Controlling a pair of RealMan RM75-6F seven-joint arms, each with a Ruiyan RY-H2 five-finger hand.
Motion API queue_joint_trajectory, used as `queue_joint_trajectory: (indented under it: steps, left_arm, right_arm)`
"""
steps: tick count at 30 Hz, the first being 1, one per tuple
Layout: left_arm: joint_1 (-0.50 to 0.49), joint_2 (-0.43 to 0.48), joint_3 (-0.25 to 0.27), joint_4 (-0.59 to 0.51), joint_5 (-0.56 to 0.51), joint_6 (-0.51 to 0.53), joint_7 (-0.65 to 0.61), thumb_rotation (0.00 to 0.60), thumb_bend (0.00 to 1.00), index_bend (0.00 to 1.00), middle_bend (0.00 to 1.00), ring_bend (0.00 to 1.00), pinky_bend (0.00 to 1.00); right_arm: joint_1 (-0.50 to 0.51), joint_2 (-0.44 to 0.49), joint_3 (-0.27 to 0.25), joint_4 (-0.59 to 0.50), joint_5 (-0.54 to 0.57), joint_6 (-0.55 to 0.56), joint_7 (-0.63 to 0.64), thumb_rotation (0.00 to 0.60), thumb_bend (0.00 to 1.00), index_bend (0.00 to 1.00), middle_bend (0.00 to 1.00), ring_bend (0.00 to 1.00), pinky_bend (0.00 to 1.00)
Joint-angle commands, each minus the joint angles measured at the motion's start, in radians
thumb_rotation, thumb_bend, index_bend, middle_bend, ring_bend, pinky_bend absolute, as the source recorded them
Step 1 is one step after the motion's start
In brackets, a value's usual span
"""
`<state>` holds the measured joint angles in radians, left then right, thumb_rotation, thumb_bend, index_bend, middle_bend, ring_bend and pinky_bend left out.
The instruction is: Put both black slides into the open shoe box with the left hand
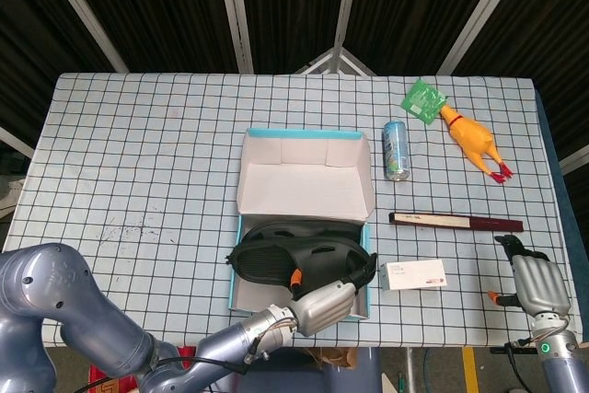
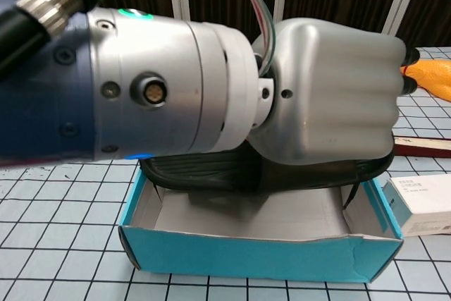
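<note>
The open shoe box [image 1: 363,294], teal outside and white inside, stands at the front middle of the table, its lid [image 1: 304,177] folded back behind it. One black slide [image 1: 304,225] lies in the box, only its far edge showing. My left hand [image 1: 322,299] grips the second black slide [image 1: 271,260] and holds it just above the box, over the first. In the chest view my left hand [image 2: 331,96] fills the frame above the box [image 2: 261,255], with black slide sole [image 2: 204,174] showing under it. My right hand [image 1: 537,284] rests by the front right edge, holding nothing.
A small white carton [image 1: 413,275] lies just right of the box, also seen as the white carton [image 2: 423,202]. A dark red and tan stick [image 1: 456,222], a blue can [image 1: 396,150], a green packet [image 1: 424,99] and a rubber chicken [image 1: 471,140] lie further right and back.
</note>
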<state>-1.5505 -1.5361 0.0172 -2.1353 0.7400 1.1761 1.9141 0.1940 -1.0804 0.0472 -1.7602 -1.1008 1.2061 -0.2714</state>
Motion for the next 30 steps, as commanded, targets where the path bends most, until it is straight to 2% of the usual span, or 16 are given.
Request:
queue_joint_trajectory:
  steps: [1, 15, 30]
  left_arm:
    - [-0.006, -0.005, 0.004, 0.005, 0.003, -0.003, -0.008, 0.600, 0.52, 0.52, 0.51, 0.08, 0.08]
    - [-0.015, -0.037, 0.045, 0.064, 0.049, -0.034, -0.108, 0.600, 0.52, 0.52, 0.52, 0.08, 0.09]
    - [-0.028, -0.090, 0.069, 0.088, 0.008, -0.029, -0.139, 0.600, 0.52, 0.52, 0.52, 0.08, 0.09]
  right_arm:
    - [0.000, 0.000, 0.000, 0.000, 0.001, 0.001, -0.001, 0.600, 0.18, 0.17, 0.14, 0.31, 0.25]
    - [0.001, -0.002, 0.001, 0.000, 0.006, -0.003, -0.006, 0.600, 0.18, 0.17, 0.14, 0.31, 0.25]
    - [0.002, -0.002, 0.002, -0.003, 0.008, 0.000, -0.008, 0.600, 0.18, 0.17, 0.14, 0.31, 0.25]
